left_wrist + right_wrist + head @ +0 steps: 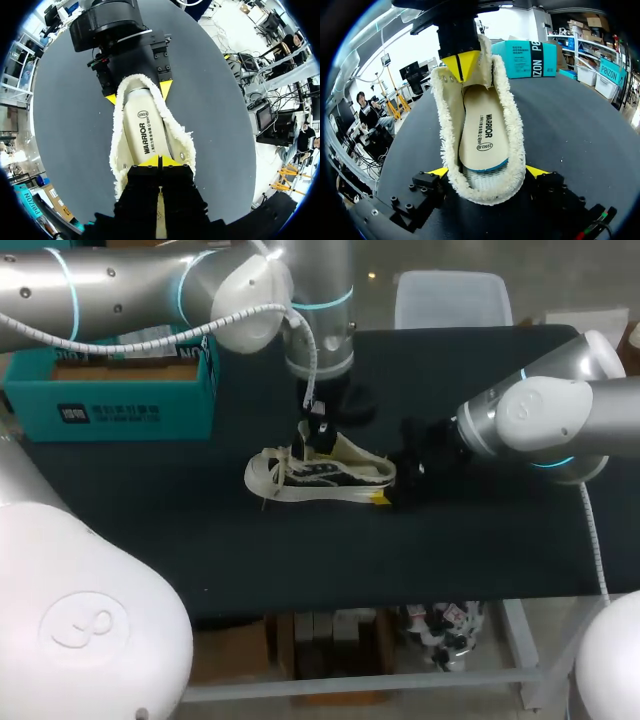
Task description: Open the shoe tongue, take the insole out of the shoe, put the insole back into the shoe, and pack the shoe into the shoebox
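Table (480,550): dark top that carries everything.

Shoebox (120,405): teal, open, at the far left corner and well apart from the shoe. Probably parked there so the packing step has a clear target later.

Shoe (320,478): pale low-top with a fleecy collar. It sits upright on its sole at mid-table, toe toward my left side and heel toward my right arm.

Insole (482,135): cream with dark print, lying inside the shoe but out of its seat, heel end forward and raised.

Shoe tongue (160,220): drawn up and away from the opening, so the insole shows full length.

Right end effector (487,172): fingers spread wide, one yellow tip against each side of the heel. This looks like a brace, so the shoe cannot slide or tip while the insole is pushed in.

Left end effector (160,161): comes down from above over the forefoot, yellow tips pressed together on nothing, inside the opening beside the tongue.

Judgement: this is the step of putting the insole back. The heel clamp supplies the counterforce, and the shut left fingers push the insole in.
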